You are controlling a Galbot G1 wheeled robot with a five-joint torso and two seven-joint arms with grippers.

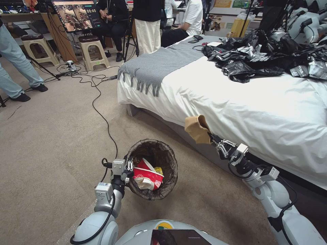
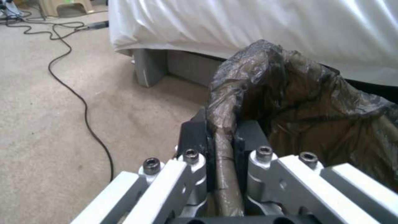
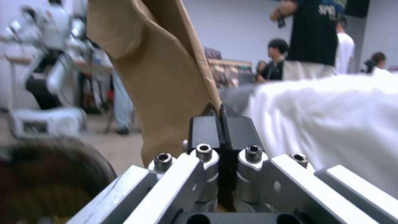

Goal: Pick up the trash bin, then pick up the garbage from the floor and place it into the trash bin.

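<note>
Trash bin (image 1: pixel 152 169) hangs in the lower middle of your head view, above the beige carpet (image 1: pixel 51 136), held by your left gripper (image 1: pixel 128 169), which is clamped on the bin's near-left rim. In the left wrist view you see the black pads (image 2: pixel 195 137) pinching the bag-covered rim (image 2: pixel 224 130) between them, with the dark brown liner (image 2: pixel 311 105) bunched up beyond. Inside the bin lie a red-and-white carton (image 1: pixel 147 175) and a yellow wrapper (image 1: pixel 158 169).

Your right gripper (image 1: pixel 212 137) sits right of centre in the head view, in front of the side of the bed (image 1: pixel 255 102), and it is closed on a tan paper piece (image 1: pixel 197 128). That paper stands up from the fingertips, to the upper right of the bin and apart from it. The right wrist view shows the two pads (image 3: pixel 207 130) pressed together on the paper's lower edge (image 3: pixel 157 77).

Black plastic sheets (image 1: pixel 259 54) lie on the bed at the upper right, and a grey blanket (image 1: pixel 160 64) drapes its far end.
</note>
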